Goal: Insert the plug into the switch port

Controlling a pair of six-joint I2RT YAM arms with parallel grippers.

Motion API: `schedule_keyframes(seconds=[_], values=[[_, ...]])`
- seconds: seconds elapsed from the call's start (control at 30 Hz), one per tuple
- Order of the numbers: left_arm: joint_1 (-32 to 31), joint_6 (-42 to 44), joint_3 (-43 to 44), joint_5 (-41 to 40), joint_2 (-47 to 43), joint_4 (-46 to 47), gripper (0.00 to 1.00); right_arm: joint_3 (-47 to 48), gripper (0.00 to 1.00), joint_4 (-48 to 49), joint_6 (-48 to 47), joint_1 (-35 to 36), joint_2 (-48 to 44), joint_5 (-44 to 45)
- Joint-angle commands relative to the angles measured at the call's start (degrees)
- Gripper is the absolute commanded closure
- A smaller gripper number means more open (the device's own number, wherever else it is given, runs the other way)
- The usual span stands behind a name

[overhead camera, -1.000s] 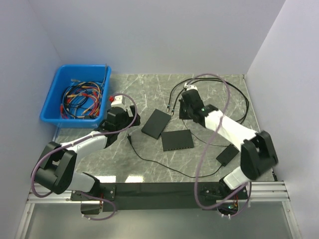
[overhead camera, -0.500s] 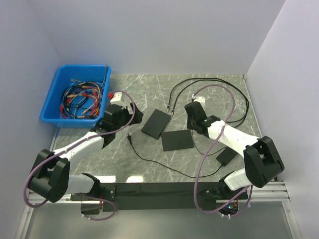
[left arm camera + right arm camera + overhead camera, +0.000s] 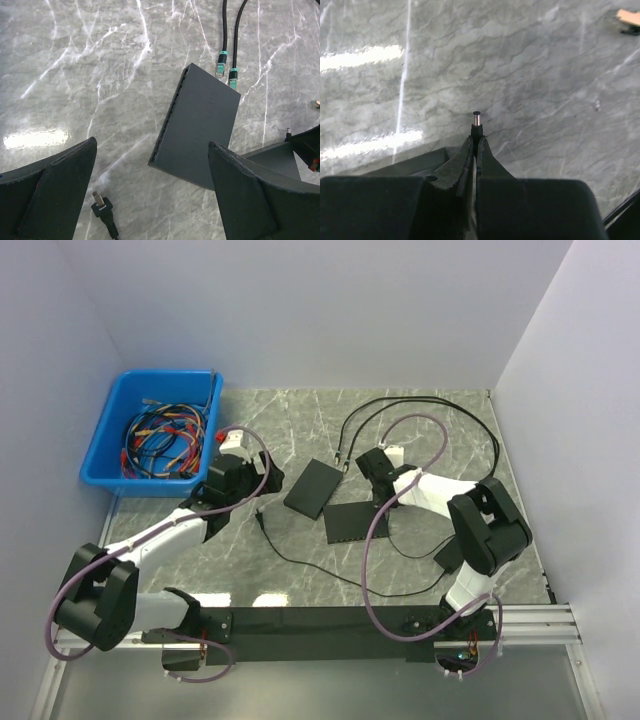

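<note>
My right gripper (image 3: 368,462) is shut on a small black barrel plug (image 3: 476,125) whose metal tip sticks out past the fingertips over bare marble. It hangs just beyond the far edge of the nearer black switch (image 3: 355,522), whose corner shows in the right wrist view (image 3: 415,162). A second black switch (image 3: 313,488) lies to the left; in the left wrist view (image 3: 200,125) it has two teal-ended network cables (image 3: 227,70) at its far end. My left gripper (image 3: 250,480) is open and empty, its fingers (image 3: 55,185) wide apart above that switch's left edge.
A blue bin (image 3: 110,425) full of coloured cables stands at the far left. A loose black cable end (image 3: 102,205) lies on the marble near the left gripper. A black power brick (image 3: 455,552) lies at the right, and black cables loop across the far side.
My right gripper has moved down and closer to the nearer switch, holding the plug. My left gripper has shifted only slightly.
</note>
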Motion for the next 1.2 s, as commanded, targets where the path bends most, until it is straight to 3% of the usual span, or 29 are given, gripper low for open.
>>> schedule_keyframes(seconds=[0.0, 0.2, 0.33, 0.47, 0.63, 0.9, 1.03, 1.17], values=[[0.0, 0.6, -0.3, -1.8, -3.4, 0.8, 0.01, 2.8, 1.00, -1.7, 1.9, 1.4, -0.1, -2.6], [0.0, 0.7, -0.6, -2.8, -4.0, 0.7, 0.01, 0.8, 1.00, -1.5, 5.8, 9.6, -2.2, -6.2], [0.1, 0.8, -0.5, -3.1, -3.9, 0.4, 0.01, 2.6, 1.00, -2.8, 10.4, 21.1, -2.1, -7.8], [0.0, 0.8, -0.4, -3.6, -4.2, 0.1, 0.01, 6.5, 1.00, -5.6, 13.5, 28.1, 0.1, -6.3], [0.1, 1.0, -0.4, -3.8, -4.5, -0.5, 0.01, 3.4, 1.00, -4.5, 11.7, 25.4, -4.4, -3.8], [0.4, -0.1, 1.4, -2.9, -2.5, 1.2, 0.00, -3.7, 1.00, 0.1, 1.2, 18.6, -16.7, -3.8], [1.6, -0.9, 5.2, 2.7, 2.5, 5.3, 0.00, -8.4, 1.00, 8.0, -5.1, 13.5, -20.3, -13.6], [5.4, -4.7, 5.0, 19.1, 9.0, 16.0, 0.02, -9.4, 1.00, 11.9, -8.4, 9.0, -21.7, -22.0]])
